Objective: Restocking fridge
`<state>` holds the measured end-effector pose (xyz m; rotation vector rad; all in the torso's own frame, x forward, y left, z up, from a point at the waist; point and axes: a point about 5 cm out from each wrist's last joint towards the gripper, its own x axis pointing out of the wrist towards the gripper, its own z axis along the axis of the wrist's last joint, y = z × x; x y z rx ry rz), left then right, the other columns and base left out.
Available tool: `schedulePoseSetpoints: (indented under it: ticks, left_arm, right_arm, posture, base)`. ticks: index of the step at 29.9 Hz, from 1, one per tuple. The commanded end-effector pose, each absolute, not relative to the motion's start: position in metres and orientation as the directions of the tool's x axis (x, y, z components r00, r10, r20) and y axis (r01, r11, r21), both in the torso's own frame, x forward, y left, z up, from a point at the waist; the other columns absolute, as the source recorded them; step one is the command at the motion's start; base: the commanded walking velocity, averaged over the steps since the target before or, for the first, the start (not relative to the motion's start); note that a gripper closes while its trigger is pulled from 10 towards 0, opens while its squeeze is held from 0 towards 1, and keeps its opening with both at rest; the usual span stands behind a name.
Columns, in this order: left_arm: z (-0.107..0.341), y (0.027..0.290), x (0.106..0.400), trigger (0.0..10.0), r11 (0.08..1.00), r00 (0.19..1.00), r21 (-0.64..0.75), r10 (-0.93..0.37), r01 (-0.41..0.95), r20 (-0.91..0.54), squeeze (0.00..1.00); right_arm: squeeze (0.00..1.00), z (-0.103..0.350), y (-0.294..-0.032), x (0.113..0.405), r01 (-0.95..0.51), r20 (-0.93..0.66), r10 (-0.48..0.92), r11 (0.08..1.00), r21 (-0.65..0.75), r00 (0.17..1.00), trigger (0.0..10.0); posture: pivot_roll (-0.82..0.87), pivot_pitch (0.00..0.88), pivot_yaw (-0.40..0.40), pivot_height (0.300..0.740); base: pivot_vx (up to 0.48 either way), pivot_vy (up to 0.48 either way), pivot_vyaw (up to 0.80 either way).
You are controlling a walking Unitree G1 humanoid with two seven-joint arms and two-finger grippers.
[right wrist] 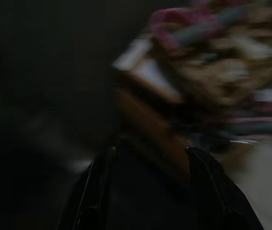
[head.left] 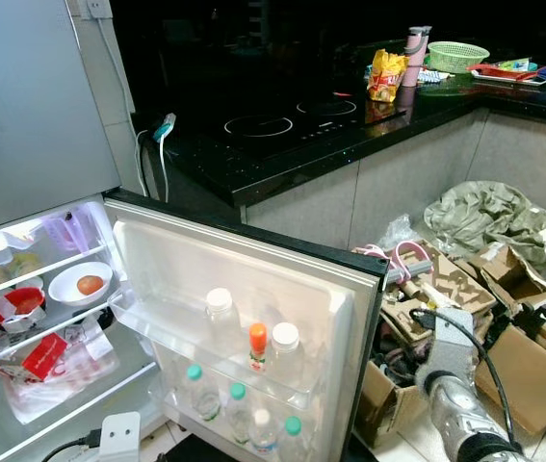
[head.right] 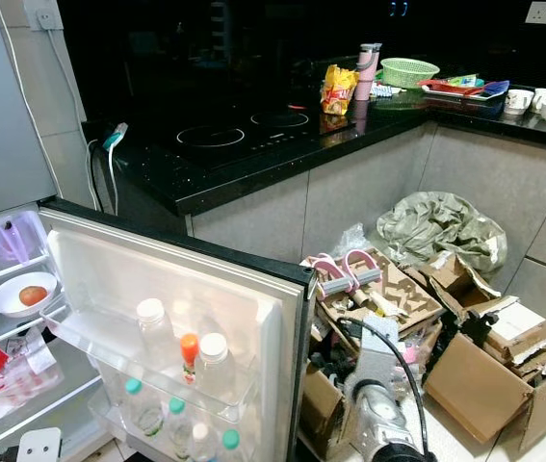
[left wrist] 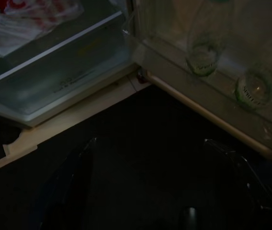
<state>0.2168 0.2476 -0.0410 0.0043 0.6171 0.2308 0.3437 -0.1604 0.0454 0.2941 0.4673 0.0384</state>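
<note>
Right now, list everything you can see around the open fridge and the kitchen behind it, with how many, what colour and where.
Fridge door: one, white inside, swung open.
Bottles: three on the upper door shelf, two white-capped and one orange-capped; three green-capped and one white-capped on the lower door shelf.
Bowl: one, white, on a fridge shelf, holding an orange-red round fruit.
Red packet: one, lower fridge shelf, on a plastic bag.
Cooktop: one, black, two rings, on the black counter.
Snack bag: one, yellow, on the counter.
Basket: one, green, on the counter.
Cardboard boxes: several, brown, piled on the floor.
Left gripper: black fingers apart, low by the fridge base.
Right gripper: black, before the boxes, blurred.
</note>
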Motion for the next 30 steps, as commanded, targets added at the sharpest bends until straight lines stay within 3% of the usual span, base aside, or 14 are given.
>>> schedulePoseSetpoints:
  ticks: [1, 3, 4, 6, 9, 11, 15, 18, 20, 21, 22, 30]
  left_arm:
    - [-0.047, 0.254, 0.206, 10.0, 0.971, 0.756, 0.102, 0.233, -0.216, -0.612, 0.00]
    - [-0.048, 0.254, 0.205, 10.0, 0.970, 0.751, 0.103, 0.235, -0.218, -0.617, 0.00]
    - [-0.049, 0.255, 0.203, 10.0, 0.970, 0.747, 0.105, 0.236, -0.219, -0.622, 0.00]
    - [-0.050, 0.255, 0.203, 10.0, 0.969, 0.743, 0.106, 0.238, -0.221, -0.626, 0.00]
    - [-0.049, 0.255, 0.204, 10.0, 0.970, 0.743, 0.107, 0.238, -0.220, -0.626, 0.00]
    - [-0.048, 0.255, 0.206, 10.0, 0.970, 0.746, 0.106, 0.237, -0.220, -0.623, 0.00]
    - [-0.047, 0.255, 0.208, 10.0, 0.969, 0.750, 0.105, 0.239, -0.222, -0.617, 0.00]
    - [-0.046, 0.255, 0.209, 10.0, 0.969, 0.751, 0.107, 0.242, -0.224, -0.614, 0.00]
    - [-0.046, 0.256, 0.208, 10.0, 0.964, 0.751, 0.108, 0.258, -0.244, -0.608, 0.00]
    - [-0.045, 0.258, 0.208, 10.0, 0.959, 0.754, 0.107, 0.273, -0.262, -0.598, 0.00]
    - [-0.044, 0.258, 0.208, 10.0, 0.958, 0.754, 0.108, 0.277, -0.266, -0.596, 0.00]
    - [-0.040, 0.262, 0.212, 10.0, 0.955, 0.764, 0.109, 0.285, -0.274, -0.579, 0.00]
  right_arm:
    - [0.00, 0.045, -0.146, 0.343, -0.072, -0.411, 0.231, 0.928, 0.366, 0.882, 10.0]
    - [0.00, 0.046, -0.136, 0.341, -0.140, -0.379, 0.310, 0.899, 0.414, 0.872, 10.0]
    - [0.00, 0.045, -0.124, 0.338, -0.240, -0.333, 0.423, 0.849, 0.471, 0.843, 10.0]
    - [0.00, 0.043, -0.105, 0.328, -0.407, -0.257, 0.608, 0.733, 0.545, 0.751, 10.0]
    - [0.00, 0.040, -0.094, 0.313, -0.554, -0.197, 0.776, 0.579, 0.598, 0.599, 10.0]
    - [0.00, 0.038, -0.092, 0.301, -0.606, -0.155, 0.863, 0.454, 0.653, 0.480, 10.0]
    - [0.00, 0.035, -0.098, 0.292, -0.605, -0.119, 0.910, 0.357, 0.712, 0.397, 10.0]
    - [0.00, 0.028, -0.105, 0.292, -0.587, -0.186, 0.880, 0.436, 0.682, 0.438, 10.0]
    - [0.00, 0.012, -0.119, 0.292, -0.518, -0.360, 0.761, 0.637, 0.570, 0.540, 10.0]
    - [0.00, -0.002, -0.137, 0.287, -0.428, -0.499, 0.623, 0.780, 0.456, 0.603, 10.0]
    - [0.00, -0.008, -0.145, 0.284, -0.392, -0.550, 0.561, 0.827, 0.402, 0.619, 10.0]
    - [0.00, -0.022, -0.167, 0.268, -0.321, -0.616, 0.486, 0.873, 0.366, 0.620, 10.0]
  posture:
    - [0.00, 0.037, 0.032, 0.740]
    - [0.00, 0.036, 0.031, 0.740]
    - [0.00, 0.037, 0.032, 0.740]
    - [0.00, 0.040, 0.034, 0.740]
    - [0.00, 0.041, 0.035, 0.740]
    - [0.00, 0.041, 0.035, 0.740]
    - [-0.01, 0.045, 0.035, 0.740]
    - [-0.01, 0.046, 0.036, 0.740]
    - [-0.01, 0.046, 0.036, 0.740]
    - [-0.01, 0.051, 0.036, 0.740]
    - [-0.01, 0.051, 0.036, 0.740]
    - [-0.01, 0.070, 0.035, 0.740]
  base:
    - [0.000, 0.000, 0.00]
    - [0.000, 0.000, 0.00]
    - [0.000, 0.000, 0.00]
    - [0.000, 0.000, 0.00]
    - [0.000, 0.000, 0.00]
    - [0.000, 0.000, 0.00]
    - [0.000, 0.000, 0.00]
    - [0.000, 0.000, 0.00]
    - [0.000, 0.000, 0.00]
    - [0.000, 0.000, 0.00]
    - [0.000, 0.000, 0.00]
    - [0.000, 0.000, 0.00]
